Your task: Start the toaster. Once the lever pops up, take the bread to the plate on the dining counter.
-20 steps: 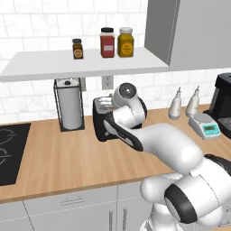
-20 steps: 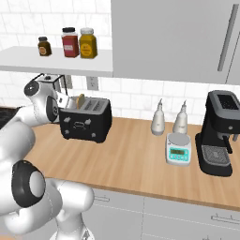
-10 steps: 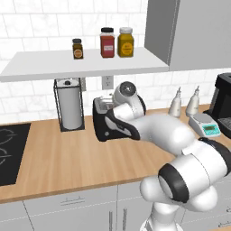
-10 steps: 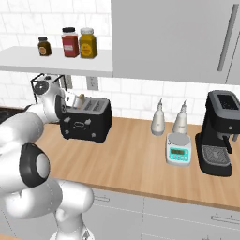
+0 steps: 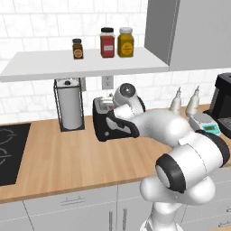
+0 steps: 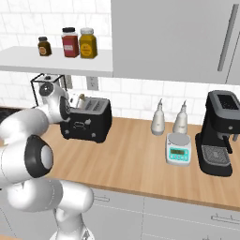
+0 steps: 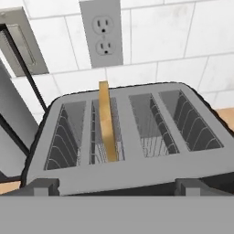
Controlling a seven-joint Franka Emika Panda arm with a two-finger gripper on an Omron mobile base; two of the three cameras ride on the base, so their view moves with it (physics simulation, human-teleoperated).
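The black toaster (image 7: 137, 173) stands on the wood worktop against the tiled wall, also seen from the sides (image 5: 104, 121) (image 6: 89, 124). The bread (image 7: 107, 121), a thin tan slice, stands upright in one of its left slots, its top edge above the rim; it shows as a small tan tip (image 6: 81, 99). My gripper (image 7: 118, 186) hovers open just above and in front of the toaster's top, with nothing between its fingers (image 7: 43, 187). The hand (image 6: 55, 99) sits at the toaster's left end. The plate and the dining counter are out of view.
A paper towel holder (image 5: 71, 108) stands left of the toaster, with a cooktop (image 5: 9, 153) further left. To the right are two bottles (image 6: 158, 119), a small scale (image 6: 178, 149) and a coffee machine (image 6: 220, 133). A shelf (image 5: 85, 63) with jars hangs overhead. A wall outlet (image 7: 101, 29) is behind.
The hand has edged a little closer to the toaster and the elbow has swung round. Toaster and bread have not moved. The jaws stay open.
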